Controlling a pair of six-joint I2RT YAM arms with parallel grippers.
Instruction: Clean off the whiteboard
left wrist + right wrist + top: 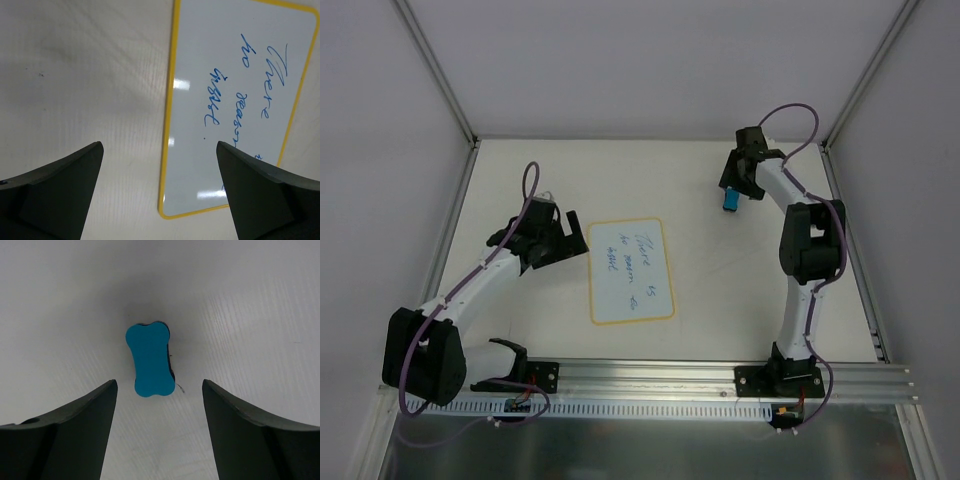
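Observation:
The whiteboard, white with a yellow rim and blue handwriting, lies flat mid-table; it also shows in the left wrist view. My left gripper hovers open just left of the board's far left corner, its jaws straddling the rim. A blue bone-shaped eraser lies on the table at the far right. My right gripper is open above it; in the right wrist view the eraser lies just ahead of the gap between the jaws, untouched.
The cream tabletop is bounded by grey walls with metal posts at the back and sides. An aluminium rail with both arm bases runs along the near edge.

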